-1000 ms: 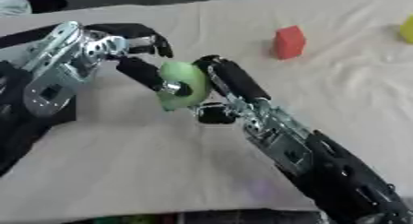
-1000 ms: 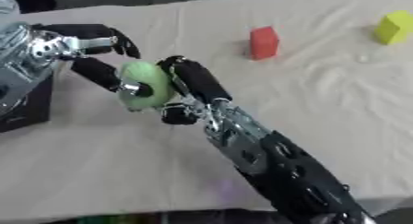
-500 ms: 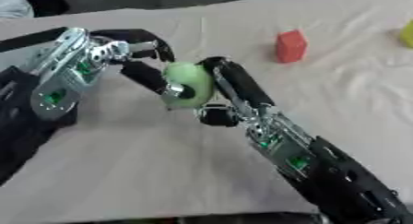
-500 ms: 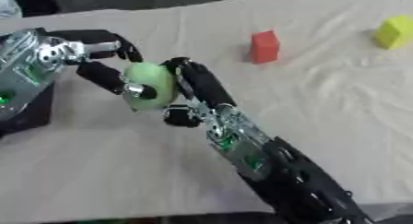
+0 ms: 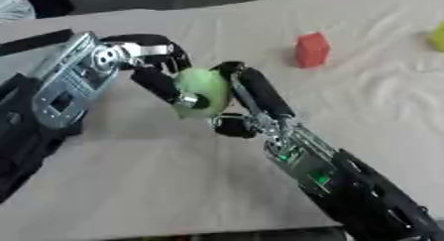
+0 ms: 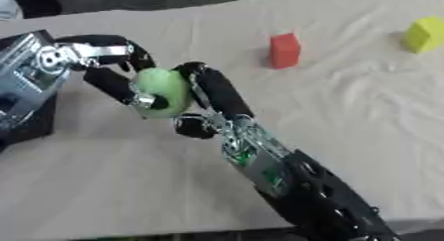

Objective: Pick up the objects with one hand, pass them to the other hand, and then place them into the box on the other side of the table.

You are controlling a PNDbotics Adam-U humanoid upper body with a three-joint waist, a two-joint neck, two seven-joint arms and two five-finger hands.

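Note:
A pale green round object (image 5: 201, 92) hangs above the table between my two hands. My left hand (image 5: 130, 56) comes in from the left, its fingers curled over the object's top and its thumb against the left side. My right hand (image 5: 257, 96) reaches up from the lower right, fingers lying along the object's right side and thumb curled below it. Both hands touch the object. How much of it rests on each hand is hidden.
A red block (image 6: 284, 50) stands on the beige cloth (image 6: 364, 101) at the upper middle, and a yellow block (image 6: 425, 34) lies at the far right. A dark shape (image 6: 26, 126) sits at the left edge under my left arm.
My left hand's fingers have closed in over the green object. The right hand and the object have stayed in almost the same spot.

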